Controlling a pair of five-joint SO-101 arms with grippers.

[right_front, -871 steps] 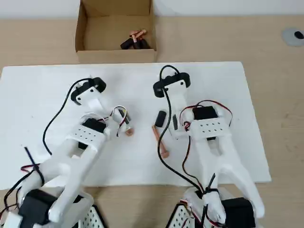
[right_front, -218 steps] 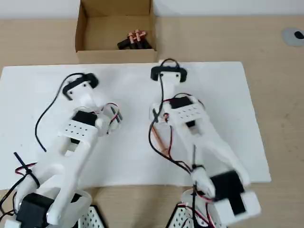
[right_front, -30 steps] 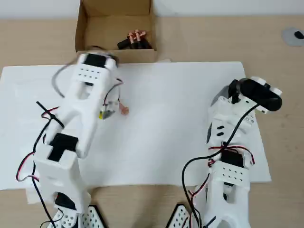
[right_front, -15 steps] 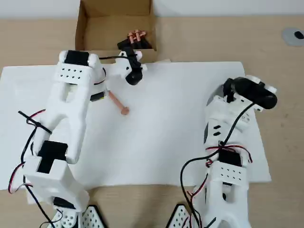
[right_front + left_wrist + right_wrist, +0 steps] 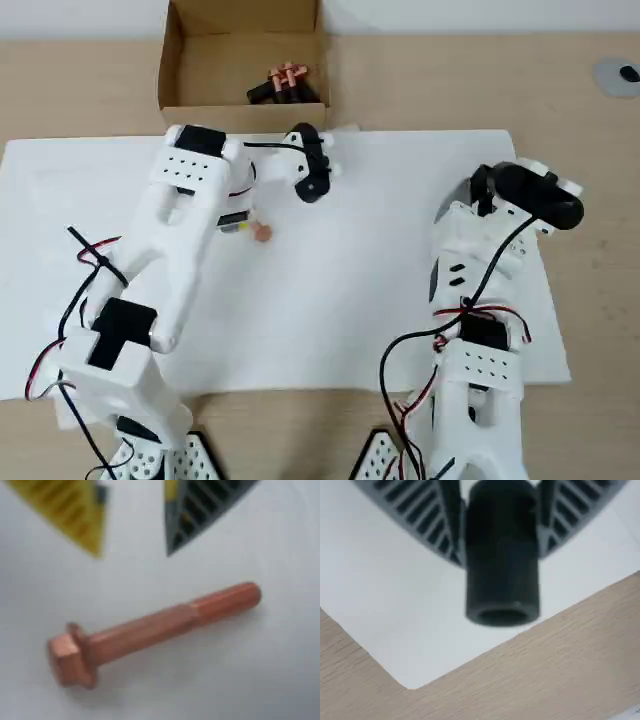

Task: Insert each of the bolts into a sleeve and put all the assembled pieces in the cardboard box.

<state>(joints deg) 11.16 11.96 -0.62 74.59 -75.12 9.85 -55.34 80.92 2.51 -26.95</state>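
Now | left end effector (image 5: 133,550) spread over bolt (image 5: 150,630) | right end effector (image 5: 502,530) pinching sleeve (image 5: 502,580)

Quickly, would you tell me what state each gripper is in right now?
Left gripper: open, empty, above the bolt lying on the white sheet.
Right gripper: shut on the black sleeve.

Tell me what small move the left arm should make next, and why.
Probably lower the left tool onto the bolt and close on its shank. The tool hangs open just over the bolt, which lies flat and alone on the white sheet, while the right tool already grips a black sleeve with its open end showing, ready to receive it.
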